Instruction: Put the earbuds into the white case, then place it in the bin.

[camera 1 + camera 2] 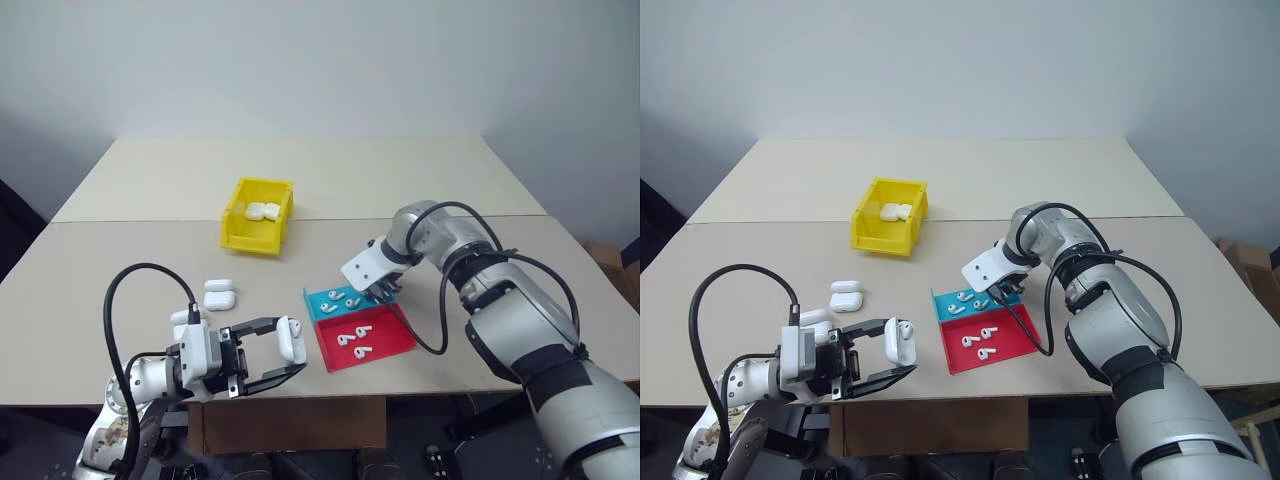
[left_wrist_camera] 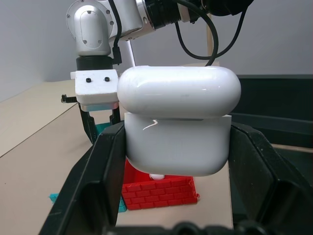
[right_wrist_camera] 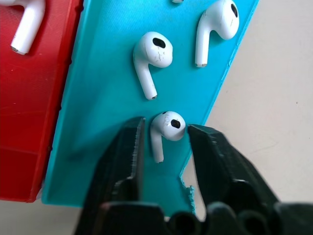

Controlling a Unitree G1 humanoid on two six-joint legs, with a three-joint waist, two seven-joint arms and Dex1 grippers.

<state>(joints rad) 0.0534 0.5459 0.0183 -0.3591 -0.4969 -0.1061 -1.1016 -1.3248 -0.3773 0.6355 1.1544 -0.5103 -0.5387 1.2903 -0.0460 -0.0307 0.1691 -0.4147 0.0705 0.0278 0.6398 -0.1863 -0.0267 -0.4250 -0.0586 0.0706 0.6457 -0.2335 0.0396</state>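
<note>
**Right gripper closing in on an earbud**

Right gripper (image 3: 164,134) is straddling an earbud (image 3: 166,128) in the blue tray (image 3: 98,122), fingers apart, not yet gripping. Left gripper (image 1: 290,352) is clamping the white case (image 2: 178,125), lid ajar. Bin (image 1: 256,230) is sitting farther back.

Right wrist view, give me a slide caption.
Right pincer straddling an earbud in the blue tray, fingers not yet closed.

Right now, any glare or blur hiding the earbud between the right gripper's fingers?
Right wrist view: earbud crisp, small highlight only, fingers slightly soft. Left wrist view: white case sharp, faint glint, red tray behind slightly soft. Eye views: even light, soft shadows.
</note>
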